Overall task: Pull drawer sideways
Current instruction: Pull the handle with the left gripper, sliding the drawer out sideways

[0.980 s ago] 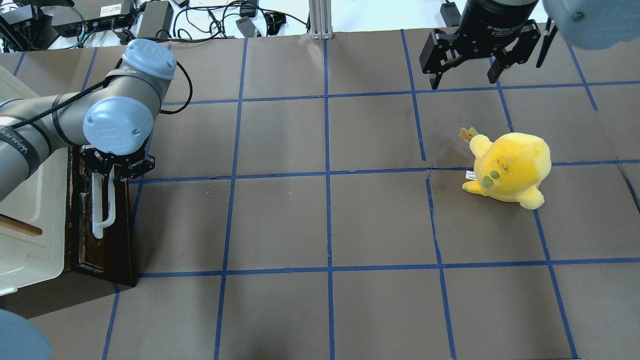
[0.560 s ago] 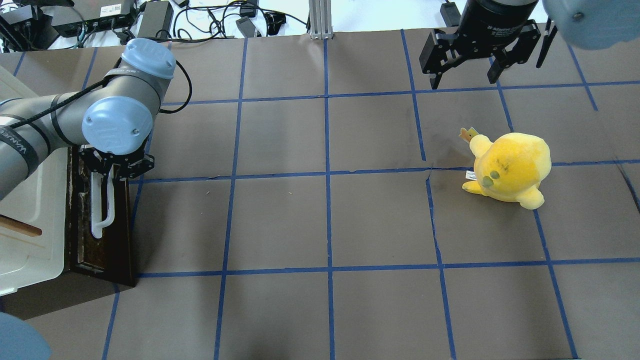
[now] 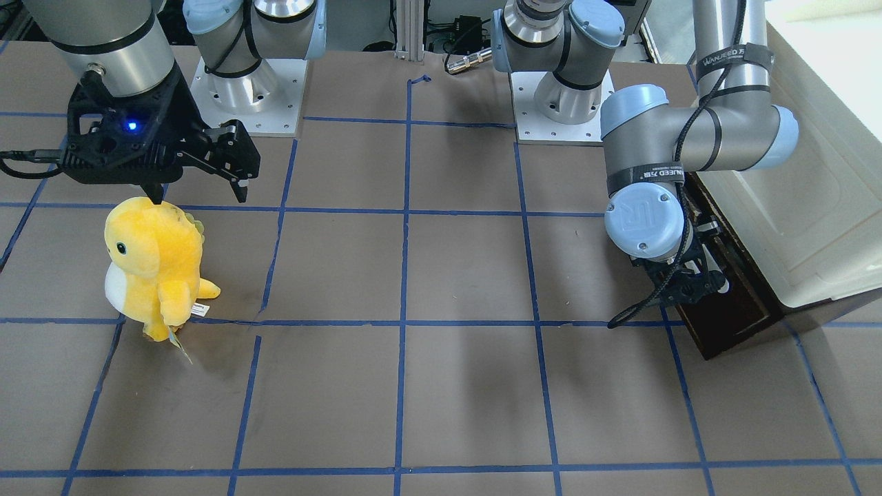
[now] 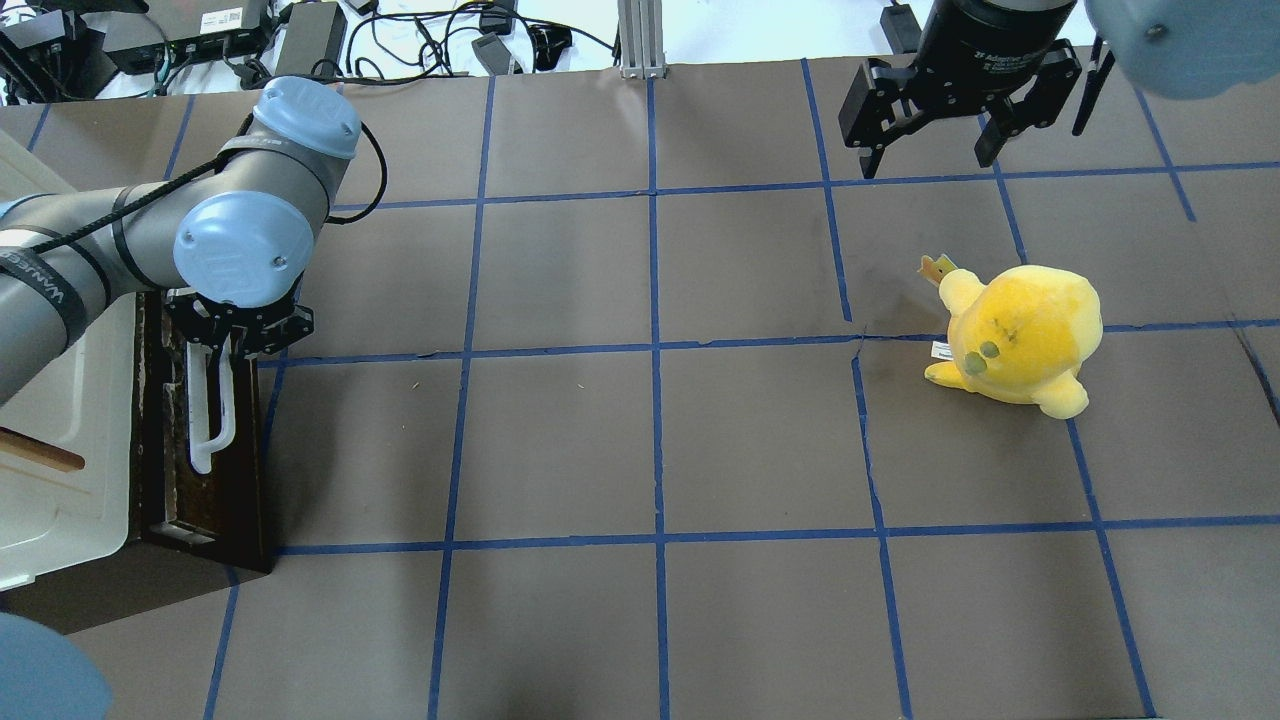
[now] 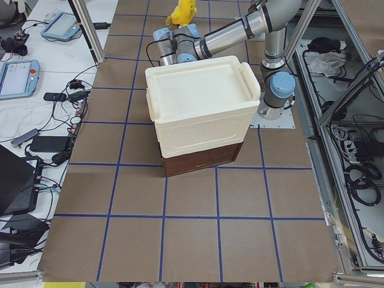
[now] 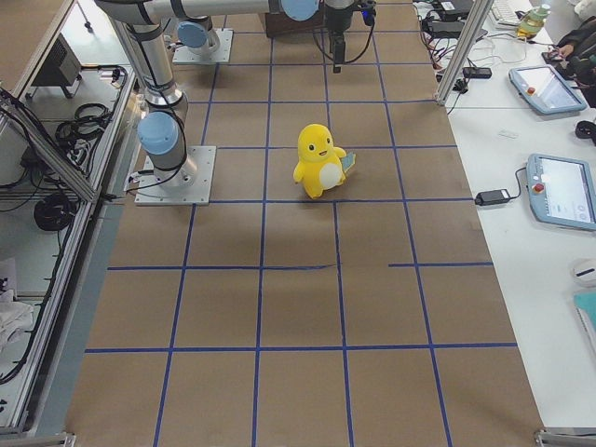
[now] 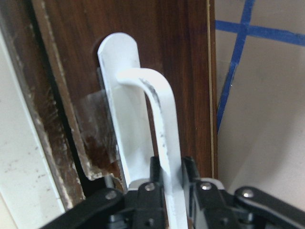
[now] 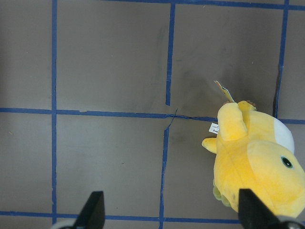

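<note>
- While the left arm reaches down at the left end of the bench (image 4: 560, 450), we see the left gripper (image 7: 171, 168) pinching the white handle (image 7: 164, 114), with one finger pressed on each side of the bar.
- We place that grip toward the bar's far end; the rest of the handle runs back toward the robot's side.
- We find the handle fixed on the dark brown front of the drawer (image 4: 215, 500), which sits at the foot of the cream cabinet (image 4: 70, 400), its front turned toward the middle of the bench.
- How far the drawer is out of the cabinet we cannot tell.
- Farther on, in the right half, we see a yellow plush (image 4: 1020, 335) standing upright on the bench, well apart from the drawer, a paper tag at its side.
- Beyond it, at the far edge, the right gripper (image 4: 928, 162) hangs above the bench with its fingers spread wide, apart from the plush.
</note>
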Controlling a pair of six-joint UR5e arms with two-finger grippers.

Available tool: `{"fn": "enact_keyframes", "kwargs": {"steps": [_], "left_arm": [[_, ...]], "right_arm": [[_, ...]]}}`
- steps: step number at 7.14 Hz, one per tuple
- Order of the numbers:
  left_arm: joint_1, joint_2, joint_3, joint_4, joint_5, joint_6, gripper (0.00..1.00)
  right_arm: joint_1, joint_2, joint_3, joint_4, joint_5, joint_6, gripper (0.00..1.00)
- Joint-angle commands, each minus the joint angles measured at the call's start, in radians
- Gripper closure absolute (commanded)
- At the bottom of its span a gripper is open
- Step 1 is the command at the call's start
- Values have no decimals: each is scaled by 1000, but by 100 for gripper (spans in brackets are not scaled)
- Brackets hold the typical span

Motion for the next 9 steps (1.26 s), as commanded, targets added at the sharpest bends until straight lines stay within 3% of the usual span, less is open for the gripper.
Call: {"fn": "enact_keyframes", "kwargs": {"steps": [1,9], "left_arm": [[-14,-4,3,0,0,-24,100],[-79,-27,60,-55,-2,-107,100]], "right_arm": [[0,0,0,0,-1,0,0],[0,0,0,0,-1,-2,0]]}}
